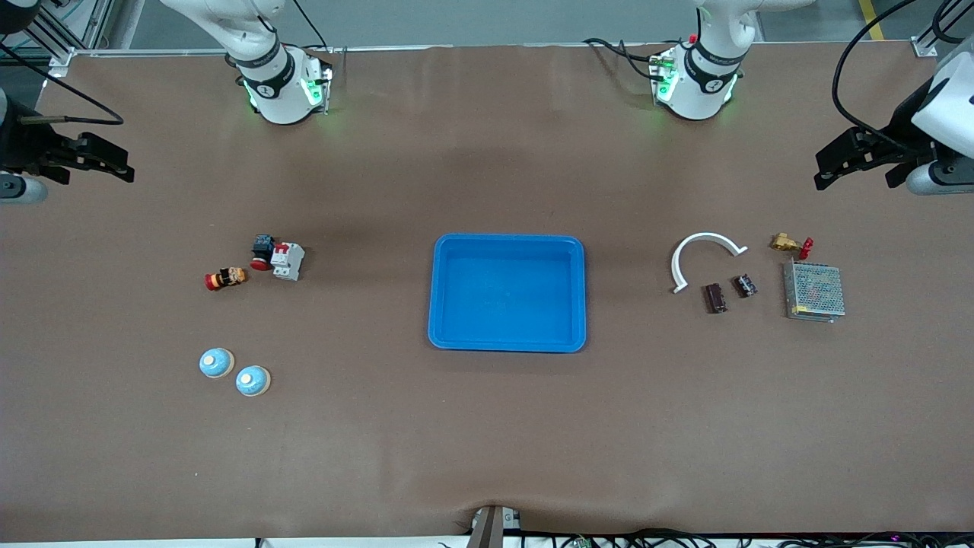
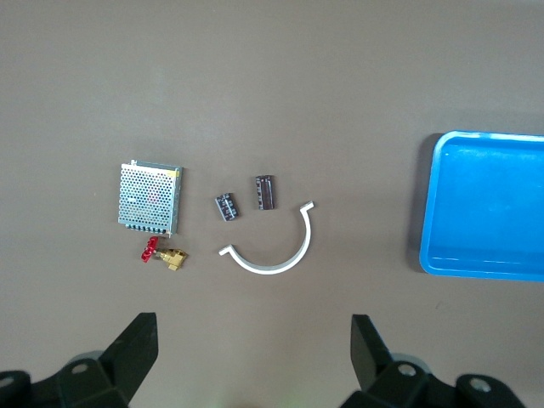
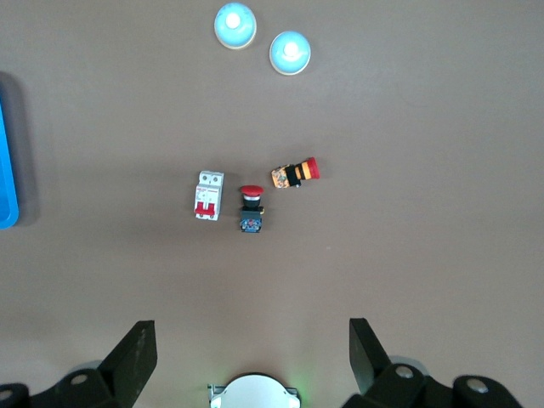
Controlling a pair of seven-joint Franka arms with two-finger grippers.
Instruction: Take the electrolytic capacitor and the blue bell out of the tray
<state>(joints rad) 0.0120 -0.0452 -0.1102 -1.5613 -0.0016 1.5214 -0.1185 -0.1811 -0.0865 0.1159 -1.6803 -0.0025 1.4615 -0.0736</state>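
Observation:
Two dark capacitors (image 1: 715,297) (image 1: 746,285) lie toward the left arm's end of the table; they also show in the left wrist view (image 2: 265,192) (image 2: 225,206). Two light blue bells (image 1: 217,363) (image 1: 253,380) sit toward the right arm's end, nearer the front camera, and show in the right wrist view (image 3: 235,25) (image 3: 290,53). A blue tray (image 1: 507,238) sits empty mid-table. My left gripper (image 1: 825,169) (image 2: 252,340) is open and empty, up in the air at its end of the table. My right gripper (image 1: 122,164) (image 3: 252,344) is open and empty, raised at its end.
By the capacitors lie a white curved piece (image 1: 704,247), a brass valve with a red handle (image 1: 787,243) and a metal mesh box (image 1: 814,291). Farther from the front camera than the bells lie a white circuit breaker (image 1: 288,260), a red push button (image 1: 262,251) and an orange switch (image 1: 226,278).

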